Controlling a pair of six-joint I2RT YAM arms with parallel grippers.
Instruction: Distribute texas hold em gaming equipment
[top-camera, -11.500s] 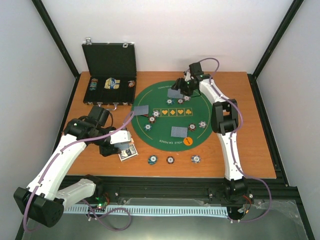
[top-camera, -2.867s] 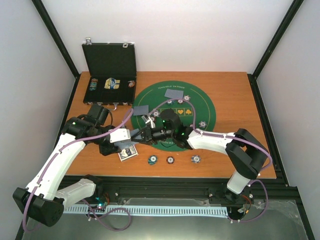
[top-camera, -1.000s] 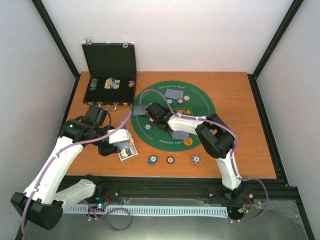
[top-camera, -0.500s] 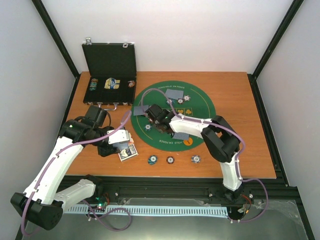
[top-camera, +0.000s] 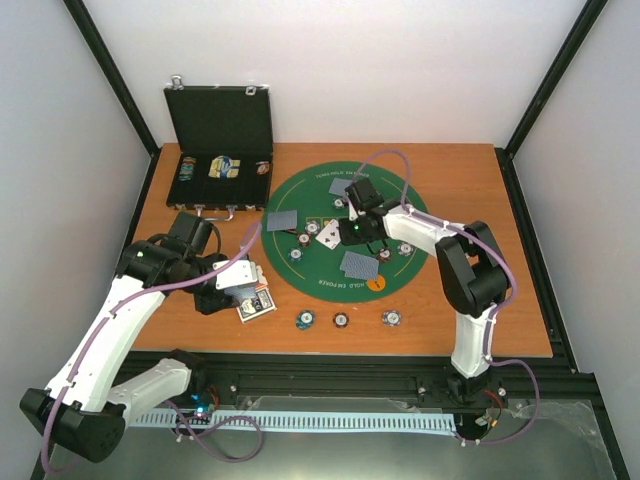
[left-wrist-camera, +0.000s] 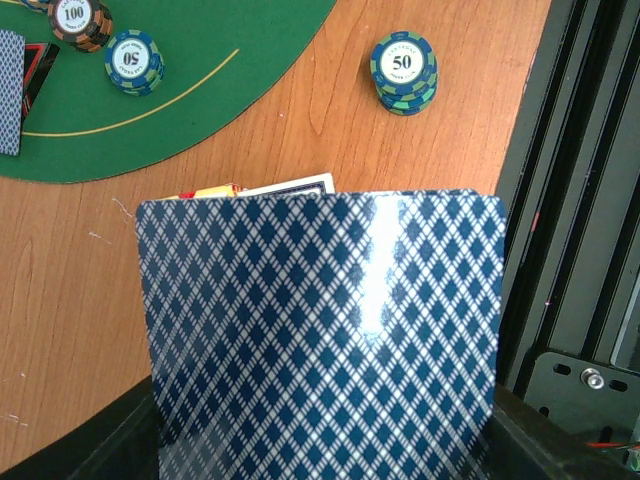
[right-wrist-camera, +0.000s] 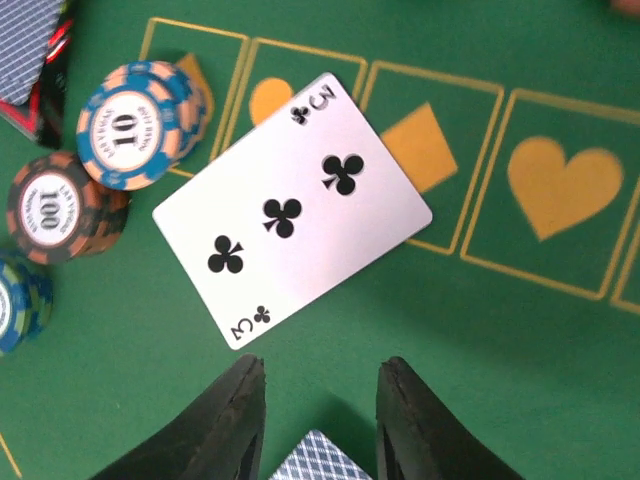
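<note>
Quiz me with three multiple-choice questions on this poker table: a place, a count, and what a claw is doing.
1. The white face-up playing card lies: A) on the round green felt mat; B) in a drawer; C) on the floor.
2. Club symbols across its middle: A) two; B) three; C) five.
3. The left claw is: A) empty; B) gripping a coin; C) shut on a blue diamond-backed card.
Answers: 1 A, green felt surrounds it; 2 B, three clubs in a row; 3 C, that card fills its camera's view.

Bright even light, glare on card (left-wrist-camera: 372, 262)
</note>
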